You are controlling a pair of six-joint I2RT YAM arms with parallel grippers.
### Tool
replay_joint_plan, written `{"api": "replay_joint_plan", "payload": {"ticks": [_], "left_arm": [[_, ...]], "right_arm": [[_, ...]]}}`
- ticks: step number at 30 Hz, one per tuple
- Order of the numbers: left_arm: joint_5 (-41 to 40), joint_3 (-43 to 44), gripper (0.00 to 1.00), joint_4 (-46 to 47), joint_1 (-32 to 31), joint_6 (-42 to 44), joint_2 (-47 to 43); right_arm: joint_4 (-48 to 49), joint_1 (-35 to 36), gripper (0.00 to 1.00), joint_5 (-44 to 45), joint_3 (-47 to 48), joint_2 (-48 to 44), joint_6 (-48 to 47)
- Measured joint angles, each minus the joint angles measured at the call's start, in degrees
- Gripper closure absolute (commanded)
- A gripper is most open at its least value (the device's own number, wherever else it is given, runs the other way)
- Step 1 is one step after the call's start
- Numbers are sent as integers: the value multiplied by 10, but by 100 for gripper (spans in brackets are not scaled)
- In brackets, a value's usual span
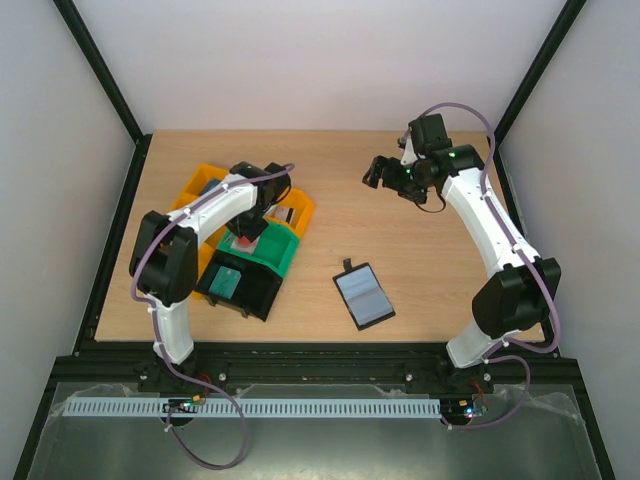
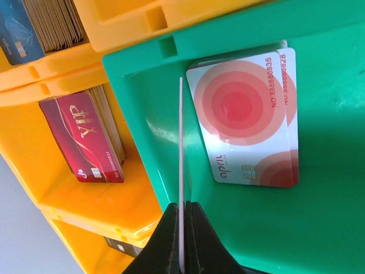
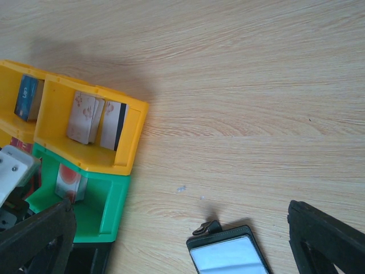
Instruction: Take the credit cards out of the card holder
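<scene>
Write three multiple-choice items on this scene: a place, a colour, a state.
1. Where does the card holder lie? A in a bin; B on the bare table; C in a gripper.
2. The left gripper holds a card over a bin of which colour? A green; B yellow; C black.
3. How is the right gripper? A shut on a card; B shut on the card holder; C open and empty.

1 B: it lies open on the wood.
2 A: green walls show around the edge-on card.
3 C: its fingers stand wide apart, gripping nothing.
</scene>
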Motion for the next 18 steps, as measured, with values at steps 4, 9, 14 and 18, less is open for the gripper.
{"api": "replay_joint_plan", "payload": {"ticks": [4,9,14,18], "left_arm": [[-2,0,98,5,-2,-39,6],[-20,7,98,8,-14,-78,29],[-43,19,98,7,-23,-101,47],[-48,18,98,8,-24,-110,48]], "right_arm": [[0,0,1,0,0,0,0],[0,0,1,-1,0,-2,0],[0,0,1,-1,0,-4,0],[0,0,1,-1,-2,-8,-2]]}}
